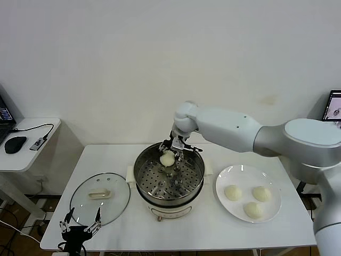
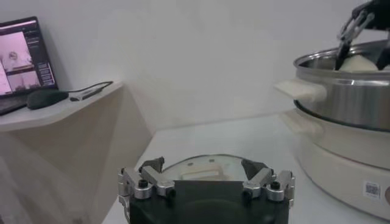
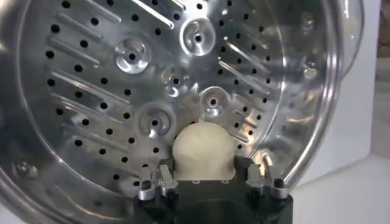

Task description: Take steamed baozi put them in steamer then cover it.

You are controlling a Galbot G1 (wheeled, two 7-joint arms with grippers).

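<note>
My right gripper (image 1: 169,156) is opening around a cream-white baozi (image 1: 167,158) to release it over the far side of the steamer (image 1: 139,169), just above the perforated tray (image 1: 165,184). In the right wrist view the baozi (image 3: 203,152) sits between the fingers above the tray (image 3: 122,79). Three more baozi (image 1: 233,192) (image 1: 261,193) (image 1: 253,210) lie on the white plate (image 1: 226,174) at the right. The glass cover (image 1: 85,209) with its cream handle (image 1: 99,193) lies flat on the table, left of the steamer. My left gripper (image 1: 80,224) is open and empty at the table's front left edge, near the cover (image 2: 198,165).
A side table (image 1: 32,157) at the far left holds a mouse (image 1: 15,144) and a cable. A screen (image 1: 334,106) stands at the far right. The steamer's cream base (image 1: 169,213) sits mid-table; it fills the right of the left wrist view (image 2: 341,152).
</note>
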